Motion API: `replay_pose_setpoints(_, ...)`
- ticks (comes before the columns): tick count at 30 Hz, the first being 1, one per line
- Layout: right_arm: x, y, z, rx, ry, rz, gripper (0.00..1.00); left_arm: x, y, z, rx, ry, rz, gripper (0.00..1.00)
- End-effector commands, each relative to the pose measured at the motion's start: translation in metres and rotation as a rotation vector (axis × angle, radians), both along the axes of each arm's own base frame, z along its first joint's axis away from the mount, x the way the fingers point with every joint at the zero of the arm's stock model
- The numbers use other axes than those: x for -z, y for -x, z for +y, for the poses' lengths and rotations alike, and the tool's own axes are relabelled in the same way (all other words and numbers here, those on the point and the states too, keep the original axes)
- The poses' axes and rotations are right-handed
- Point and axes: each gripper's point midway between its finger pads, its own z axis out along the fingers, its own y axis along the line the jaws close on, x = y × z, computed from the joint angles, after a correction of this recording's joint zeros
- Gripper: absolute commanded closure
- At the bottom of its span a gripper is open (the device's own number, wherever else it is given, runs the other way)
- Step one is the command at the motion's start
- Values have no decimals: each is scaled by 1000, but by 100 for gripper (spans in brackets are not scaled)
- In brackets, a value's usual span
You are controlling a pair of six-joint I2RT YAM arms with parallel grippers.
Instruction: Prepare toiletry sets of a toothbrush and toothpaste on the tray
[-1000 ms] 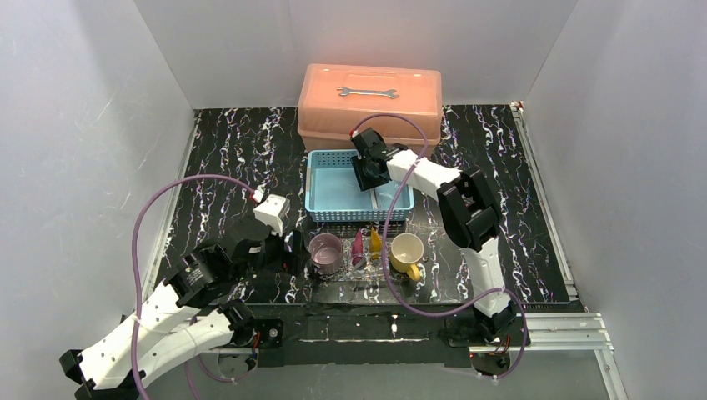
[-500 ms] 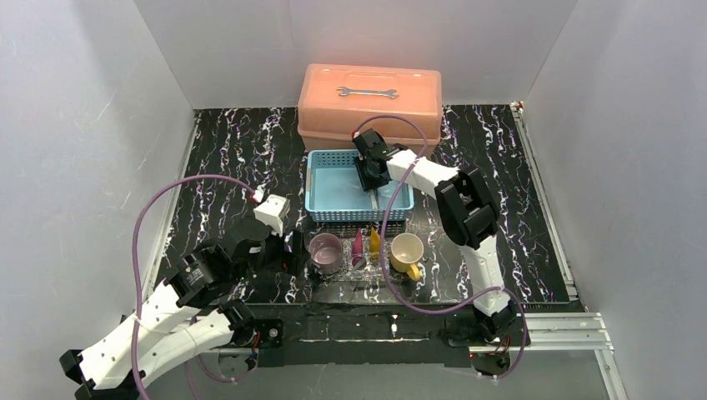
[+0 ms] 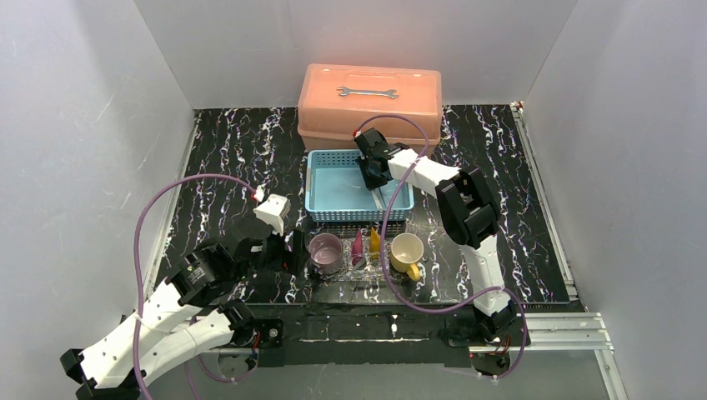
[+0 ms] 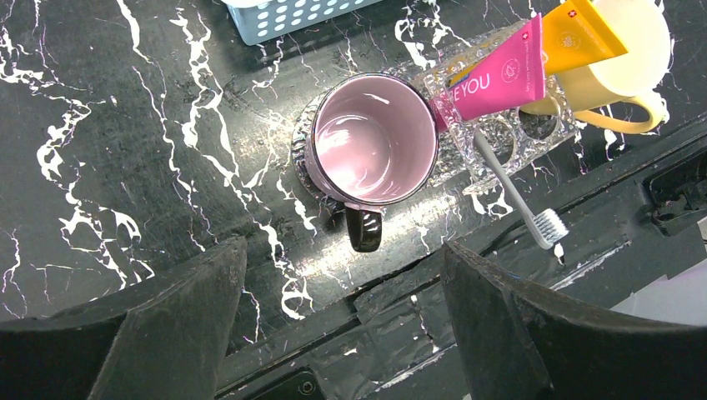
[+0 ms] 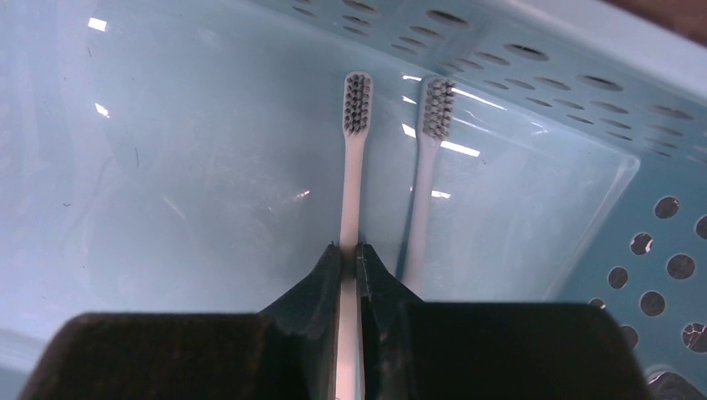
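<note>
In the right wrist view my right gripper (image 5: 350, 247) is shut on the handle of a pale toothbrush (image 5: 356, 125) that lies in the light-blue basket (image 5: 584, 75). A fainter brush shape (image 5: 433, 117) shows just to its right; it may be a reflection. From above, the right gripper (image 3: 373, 177) reaches down into the basket (image 3: 321, 196). The clear tray (image 4: 500, 146) holds a magenta toothpaste (image 4: 492, 75), a yellow toothpaste (image 4: 584, 33) and another toothbrush (image 4: 521, 196), between a purple mug (image 4: 375, 142) and a yellow mug (image 4: 638, 50). My left gripper (image 4: 343, 250) hovers open near the purple mug.
A salmon-pink toolbox (image 3: 369, 112) with a wrench (image 3: 367, 92) on its lid stands behind the basket. White walls close in the black marbled table (image 3: 233, 158) on three sides. A metal rail (image 3: 542, 329) runs along the near edge.
The right gripper's jaws have closed on the toothbrush in the basket. The left arm has stayed where it was.
</note>
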Motion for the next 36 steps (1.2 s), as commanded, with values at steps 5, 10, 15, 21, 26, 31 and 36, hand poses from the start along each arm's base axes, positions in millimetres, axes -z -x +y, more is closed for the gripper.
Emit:
replay_pose_setpoints(5,-10,11,5,-23,-25,33,99,7,-1,8,-16,-45,9,15)
replay_pose_setpoints(10,-40,10,16,-27,-98,-14,99,7,-1,9,-19,-41,4,15)
replay_pose_setpoints(15,-69,9,25,-33,-168,-65,99,6,-1,10,-22,-40,1,15)
replay_pose_setpoints(21,-108,8,33,-48,-256,-148,99,4,-1,12,-29,-31,-9,15)
replay_pose_setpoints(26,-144,9,38,-61,-335,-223,99,-1,-1,10,-30,-1,-24,15)
replay_pose_setpoints(31,-192,15,40,-67,-430,-308,99,-12,-3,9,-39,46,-64,15)
replay_pose_setpoints(36,-241,30,38,-79,-542,-380,99,-30,-4,5,-43,112,-104,14)
